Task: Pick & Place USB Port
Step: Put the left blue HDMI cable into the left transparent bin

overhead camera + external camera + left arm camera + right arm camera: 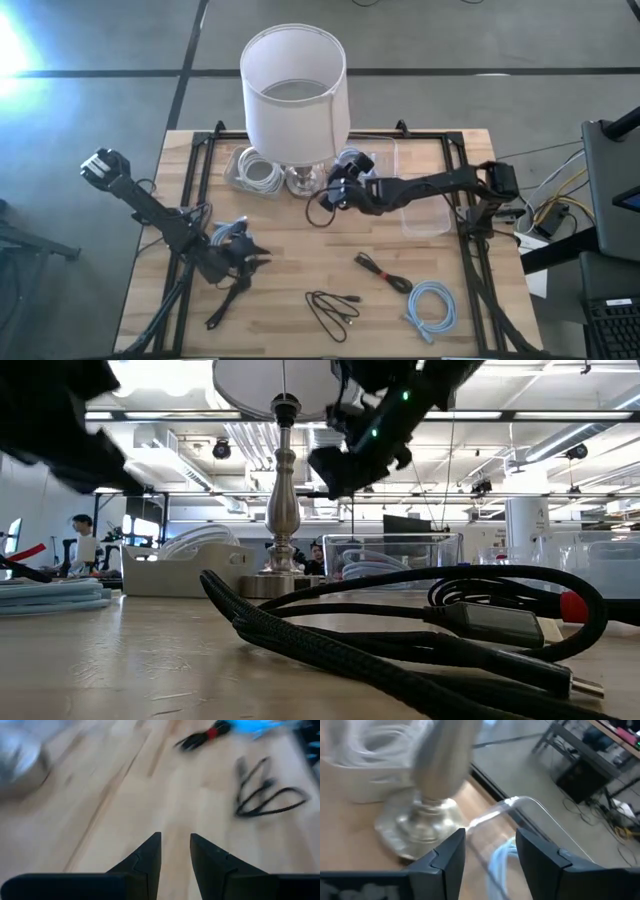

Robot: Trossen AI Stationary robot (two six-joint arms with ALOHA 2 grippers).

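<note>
Several coiled cables lie on the wooden table: a black one (333, 310), a black one with a red tie (385, 272), a light blue one (432, 306). They also show in the left wrist view: the black one (265, 795) and the red-tied one (210, 732). My left gripper (250, 256) hovers over bare wood at the left, fingers a little apart and empty (175, 850). My right gripper (335, 192) is in the air beside the lamp base (420, 825), open and empty (490, 855), over the rim of a clear bin (520, 805) with a blue cable (500, 862) in it.
A lamp with a white shade (295, 90) stands at the far middle. A clear bin of white cables (255, 170) is to its left, another clear bin (425, 205) to its right. A blue cable coil (225, 237) lies by the left arm. Black cable (420, 630) fills the low view's foreground.
</note>
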